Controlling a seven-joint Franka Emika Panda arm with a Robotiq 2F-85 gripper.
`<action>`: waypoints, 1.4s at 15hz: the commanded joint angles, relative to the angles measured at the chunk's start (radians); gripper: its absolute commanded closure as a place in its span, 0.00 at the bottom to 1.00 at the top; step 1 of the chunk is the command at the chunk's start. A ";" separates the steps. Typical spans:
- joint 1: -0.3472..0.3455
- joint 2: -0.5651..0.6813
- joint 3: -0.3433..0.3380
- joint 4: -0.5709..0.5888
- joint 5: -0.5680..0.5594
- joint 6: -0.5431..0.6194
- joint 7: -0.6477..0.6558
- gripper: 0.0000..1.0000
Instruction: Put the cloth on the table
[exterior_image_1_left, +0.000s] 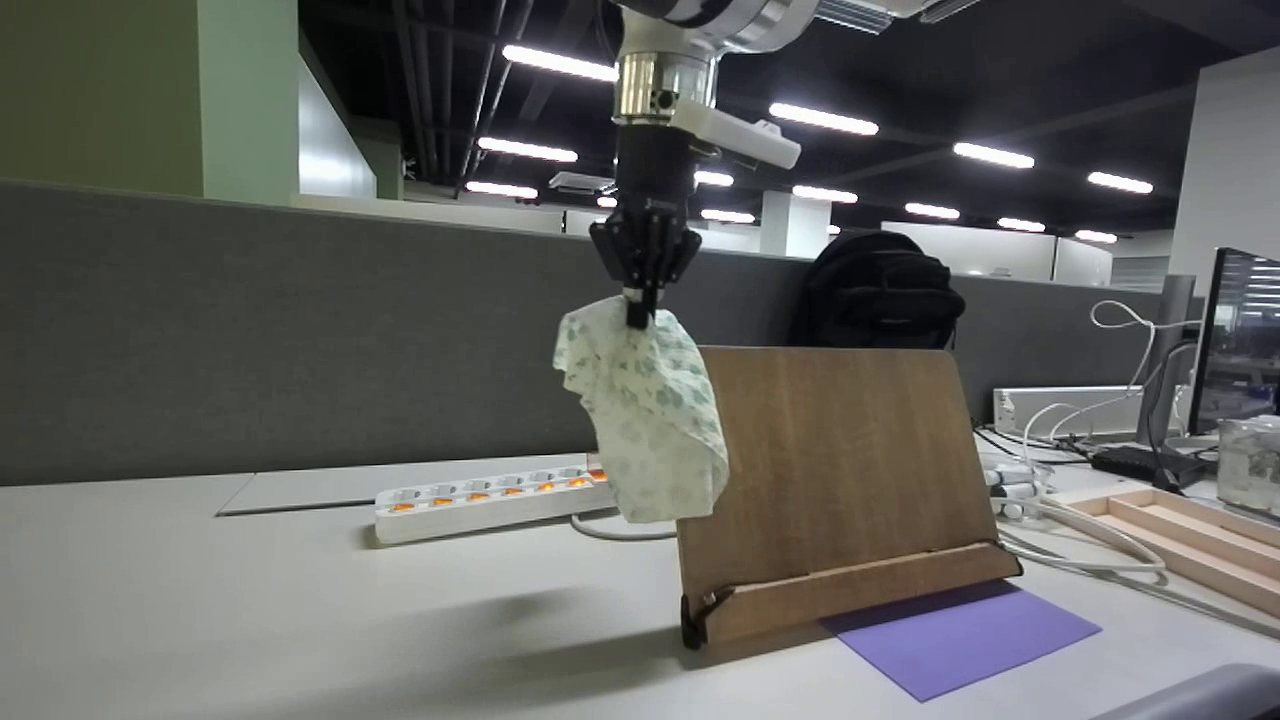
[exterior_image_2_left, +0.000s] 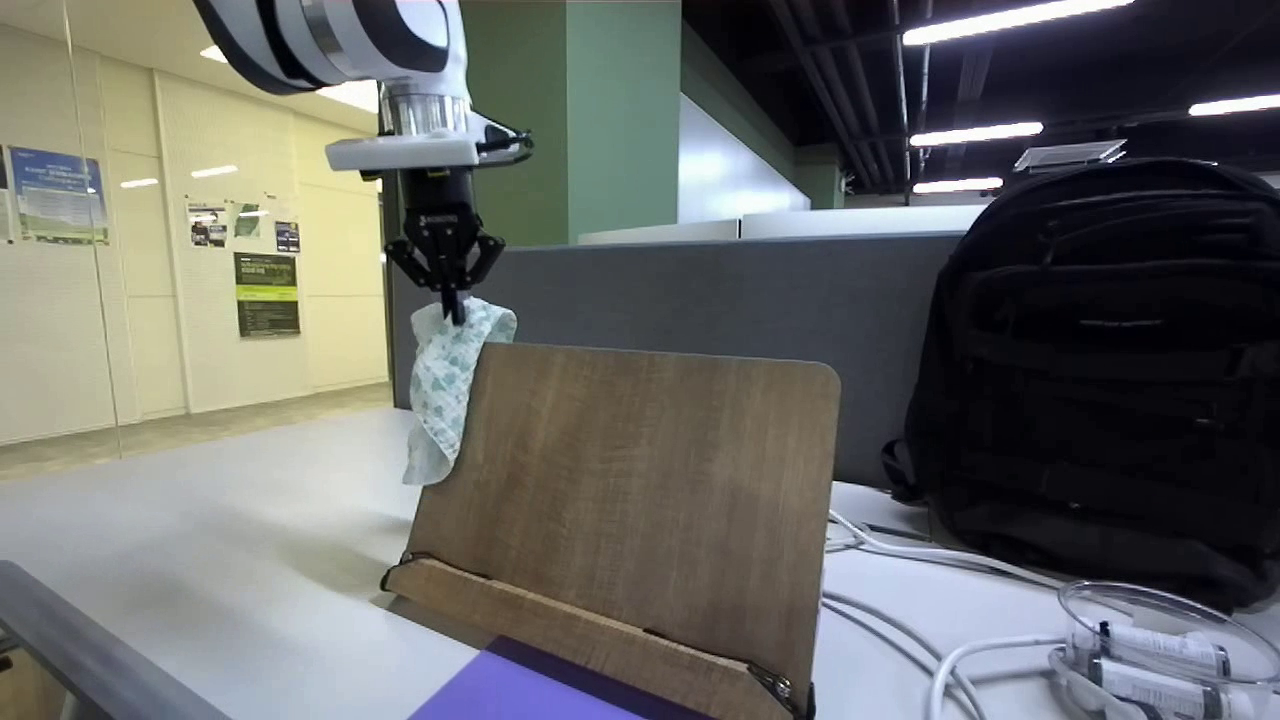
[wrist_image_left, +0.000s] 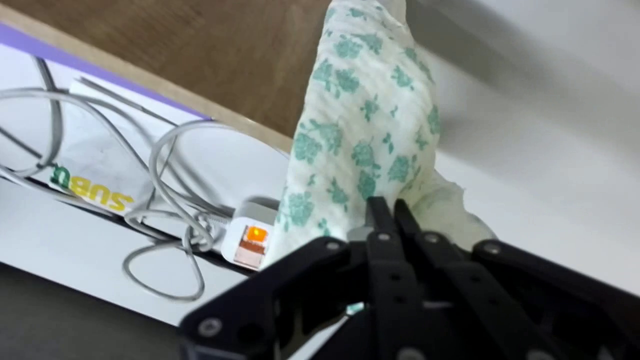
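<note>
The cloth is white with green flowers and hangs in folds in both exterior views. My gripper is shut on its top part, and the gripper points straight down. The lower end of the cloth hangs in the air above the white table. It hangs at the side edge of the brown wooden stand; I cannot tell whether they touch. In the wrist view the cloth spreads beyond the closed fingertips, and the pinched part is hidden.
A white power strip lies behind the cloth. A purple sheet lies at the foot of the stand. A black backpack and grey cables are behind the stand. A grey partition runs along the back. A wooden tray is at the side.
</note>
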 joint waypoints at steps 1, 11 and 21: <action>0.027 0.078 0.028 0.109 -0.045 -0.019 0.050 0.99; 0.127 0.274 0.045 0.181 -0.165 -0.035 0.347 0.99; 0.262 0.428 0.035 0.264 -0.175 -0.107 0.559 0.99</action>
